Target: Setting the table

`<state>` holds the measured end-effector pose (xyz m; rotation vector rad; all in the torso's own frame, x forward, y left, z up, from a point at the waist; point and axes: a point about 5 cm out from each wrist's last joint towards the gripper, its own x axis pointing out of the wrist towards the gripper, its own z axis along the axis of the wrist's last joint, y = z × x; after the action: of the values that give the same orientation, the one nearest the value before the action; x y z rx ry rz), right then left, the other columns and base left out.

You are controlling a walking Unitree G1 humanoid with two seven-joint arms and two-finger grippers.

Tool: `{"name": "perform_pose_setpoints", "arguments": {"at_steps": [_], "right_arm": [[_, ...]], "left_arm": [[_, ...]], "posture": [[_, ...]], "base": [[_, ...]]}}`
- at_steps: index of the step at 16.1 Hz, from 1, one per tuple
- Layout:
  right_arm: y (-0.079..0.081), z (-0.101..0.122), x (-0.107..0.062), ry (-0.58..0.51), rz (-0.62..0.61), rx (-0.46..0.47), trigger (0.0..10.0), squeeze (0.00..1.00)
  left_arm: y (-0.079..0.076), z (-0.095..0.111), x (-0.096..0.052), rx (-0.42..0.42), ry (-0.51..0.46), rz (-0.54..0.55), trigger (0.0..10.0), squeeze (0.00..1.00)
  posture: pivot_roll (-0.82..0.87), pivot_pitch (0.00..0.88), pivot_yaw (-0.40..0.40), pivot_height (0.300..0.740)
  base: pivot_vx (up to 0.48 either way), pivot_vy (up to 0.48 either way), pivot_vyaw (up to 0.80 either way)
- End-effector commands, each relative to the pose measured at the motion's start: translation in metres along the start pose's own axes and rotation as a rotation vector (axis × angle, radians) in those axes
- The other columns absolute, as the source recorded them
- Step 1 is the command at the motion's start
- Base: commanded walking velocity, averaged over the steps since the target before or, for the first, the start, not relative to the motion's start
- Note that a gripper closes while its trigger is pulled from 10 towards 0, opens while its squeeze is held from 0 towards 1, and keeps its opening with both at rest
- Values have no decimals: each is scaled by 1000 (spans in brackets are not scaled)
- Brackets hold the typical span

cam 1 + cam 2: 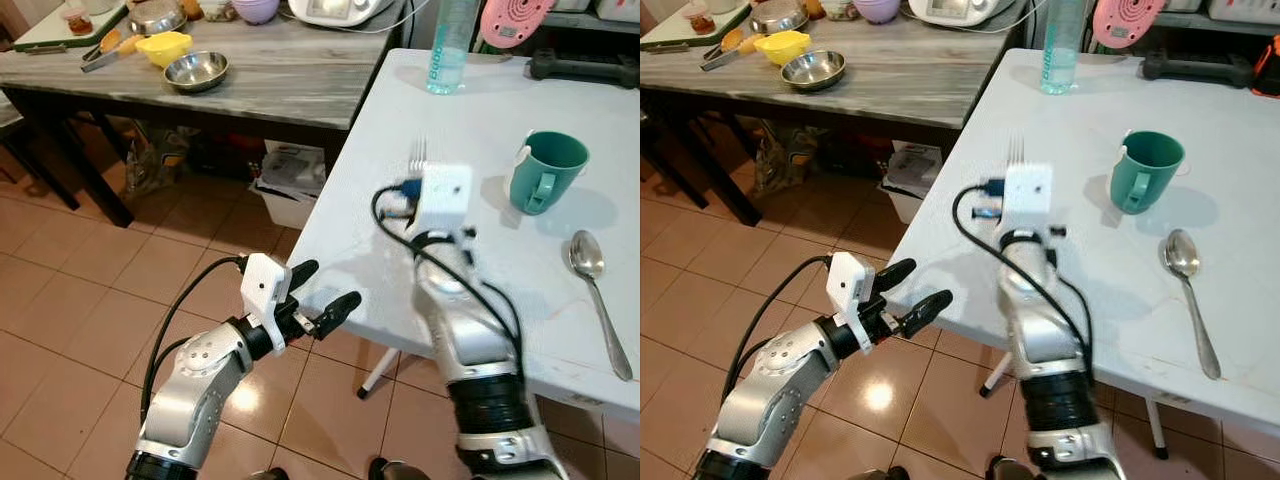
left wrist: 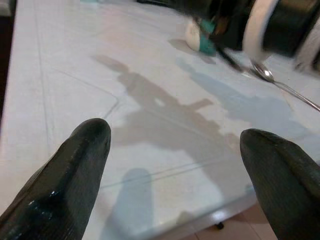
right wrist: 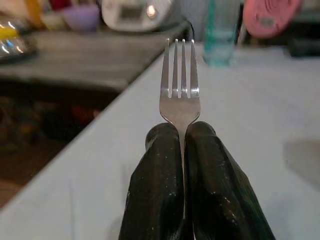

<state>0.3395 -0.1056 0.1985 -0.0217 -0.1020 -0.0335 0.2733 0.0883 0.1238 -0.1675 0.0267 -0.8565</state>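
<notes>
My right gripper [image 3: 180, 127] is shut on a steel fork [image 3: 180, 90], its tines pointing out over the white table [image 1: 400, 100]. In the left eye view the fork tines [image 1: 418, 152] stick up past the white wrist box, left of a green mug [image 1: 545, 170]. A spoon [image 1: 598, 300] lies on the table to the right, nearer the front edge than the mug. My left gripper [image 1: 330, 283] is open and holds nothing; it hovers at the table's left edge, its fingers [image 2: 85, 150] pointing across the tabletop.
A grey wooden table [image 1: 290, 80] stands at the back left with a steel bowl [image 1: 196, 70], a yellow bowl [image 1: 165, 46] and other kitchenware. A clear bottle [image 1: 450, 45] stands at the white table's far edge. A box of papers [image 1: 290, 185] sits on the tiled floor.
</notes>
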Motion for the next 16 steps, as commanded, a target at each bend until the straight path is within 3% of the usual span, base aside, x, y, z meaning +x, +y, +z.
{"name": "perform_pose_setpoints", "arguments": {"at_steps": [1, 2, 5, 9, 11, 16], "right_arm": [[-1, 8, -4, -40, 38, 47, 8980, 0], [-3, 6, -6, -22, 79, 85, 10000, 0], [-9, -5, -15, 11, 113, 161, 10000, 0], [-14, -11, -24, 11, 101, 185, 10000, 0], [-17, -14, -24, 25, 91, 177, 10000, 0], [-20, -12, -25, 9, 102, 171, 10000, 0]], "left_arm": [[7, 0, -3, 14, 1, 48, 10000, 0], [11, 2, -3, 24, -19, 94, 10000, 0], [28, 7, -5, 49, -51, 267, 10000, 0], [49, 13, -12, 55, -79, 417, 10000, 0], [55, 14, -13, 40, -83, 461, 10000, 0], [53, 11, -8, 34, -79, 452, 10000, 0]], "posture": [[-46, 128, 86, 740], [-50, 122, 83, 740], [-49, 117, 80, 740], [-45, 114, 75, 740], [-48, 113, 72, 740], [-55, 108, 73, 740]], "base": [[0, 0, 0], [0, 0, 0], [0, 0, 0], [0, 0, 0], [0, 0, 0], [0, 48, 0]]}}
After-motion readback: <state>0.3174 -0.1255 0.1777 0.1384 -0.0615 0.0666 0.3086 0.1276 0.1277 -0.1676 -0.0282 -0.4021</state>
